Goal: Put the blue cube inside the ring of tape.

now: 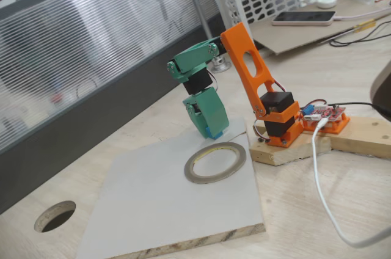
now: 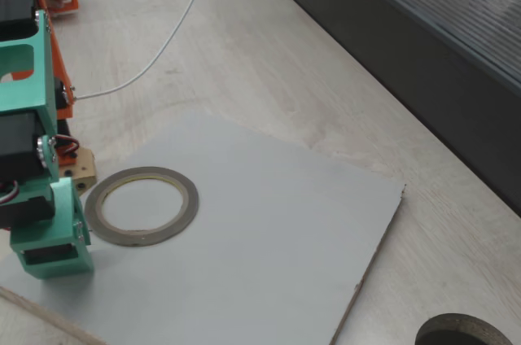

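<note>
My green gripper (image 1: pixel 211 129) points down at a slant over the far edge of the white board (image 1: pixel 153 210), just behind the ring of tape (image 1: pixel 190 171). A small patch of bright blue, the blue cube (image 1: pixel 215 131), shows between the fingertips, and the jaws stand part open around it. The ring is a flat grey-brown band with a yellowish inner rim, lying on the board with nothing in its opening. In the other fixed view the gripper (image 2: pixel 49 259) hangs at the lower left, just left of the ring of tape (image 2: pixel 189 198); the cube is hidden there.
The orange arm stands on a wooden block (image 1: pixel 293 149) right of the ring. A white cable (image 1: pixel 321 179) trails across the table. A round hole (image 1: pixel 55 215) is cut in the tabletop near the board's left corner. A dark partition runs along the table's far side.
</note>
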### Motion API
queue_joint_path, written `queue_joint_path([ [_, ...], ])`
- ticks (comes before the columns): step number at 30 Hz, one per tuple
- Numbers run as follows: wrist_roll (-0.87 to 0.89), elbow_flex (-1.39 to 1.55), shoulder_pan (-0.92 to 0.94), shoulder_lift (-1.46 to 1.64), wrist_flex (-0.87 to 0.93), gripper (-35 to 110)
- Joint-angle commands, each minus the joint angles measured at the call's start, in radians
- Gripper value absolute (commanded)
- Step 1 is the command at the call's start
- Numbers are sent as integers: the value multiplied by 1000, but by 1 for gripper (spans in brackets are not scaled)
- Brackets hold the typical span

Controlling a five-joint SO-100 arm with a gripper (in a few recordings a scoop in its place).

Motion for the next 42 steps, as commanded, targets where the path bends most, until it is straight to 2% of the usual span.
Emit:
queue_joint_path([
  [1, 8, 0, 9, 51, 5, 24],
  [18, 8, -44, 12, 57, 6, 24],
  [28, 8, -160, 9, 132, 9, 3],
  [42, 8, -158, 9, 132, 17, 2],
])
